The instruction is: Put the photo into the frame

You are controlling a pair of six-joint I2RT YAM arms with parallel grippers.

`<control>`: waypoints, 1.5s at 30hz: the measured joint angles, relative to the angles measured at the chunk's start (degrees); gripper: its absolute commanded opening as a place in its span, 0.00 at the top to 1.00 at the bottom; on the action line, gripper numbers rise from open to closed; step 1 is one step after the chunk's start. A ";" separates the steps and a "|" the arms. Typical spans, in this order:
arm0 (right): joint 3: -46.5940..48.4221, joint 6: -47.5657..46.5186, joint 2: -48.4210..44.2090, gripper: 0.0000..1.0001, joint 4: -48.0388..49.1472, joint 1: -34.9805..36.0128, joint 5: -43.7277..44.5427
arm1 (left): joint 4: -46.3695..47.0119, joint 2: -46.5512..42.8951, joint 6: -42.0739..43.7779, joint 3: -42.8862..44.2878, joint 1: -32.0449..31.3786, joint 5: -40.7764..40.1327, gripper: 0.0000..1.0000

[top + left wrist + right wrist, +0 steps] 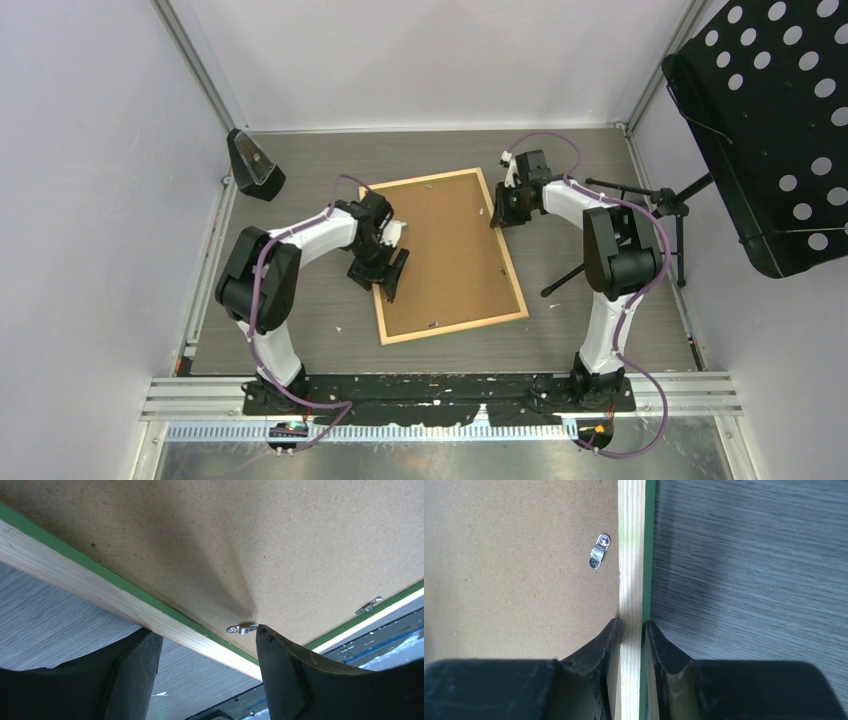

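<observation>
The frame (456,329) is lying flat on the grey table (310,160), its back facing up, between the two arms. Its pale wood rails are running round a brown backing board (450,250) that is filling the opening. A thin line of green is showing along the rail edges in both wrist views.

On the right side, the right fingers (611,635) are pinching the frame's right rail. One pad is sitting on the board side and the other on the table side, both pressing tight against the wood. A small metal clip (598,551) is resting on the board just beside that rail, a little beyond the fingertips.

Over at the frame's left edge, the left fingers (270,645) are standing wide apart and gripping nothing. They are straddling the left rail, with one finger over the bare table outside it and the other over the board. That inner tip is sitting right beside another metal clip (241,629). From this angle I can't tell whether it is actually touching the clip. A further clip (368,605) is showing along the adjoining rail.

Around the edges, a small black wedge-shaped object (255,165) is sitting at the far left corner of the table. A black perforated panel (770,130) on a tripod stand (640,200) is standing off to the right.
</observation>
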 measured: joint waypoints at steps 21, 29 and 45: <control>-0.92 0.04 -0.33 0.95 1.40 -0.17 -0.76 | 1.14 -1.25 -1.11 -0.94 -5.20 -7.52 0.22; -3.96 2.82 -1.77 0.95 5.20 -0.70 -0.44 | 0.98 -1.27 -0.70 -0.22 -4.02 -6.01 0.06; -8.68 10.99 -4.02 0.94 11.65 -3.28 1.57 | 1.22 -0.87 0.63 2.29 -1.46 -6.03 0.07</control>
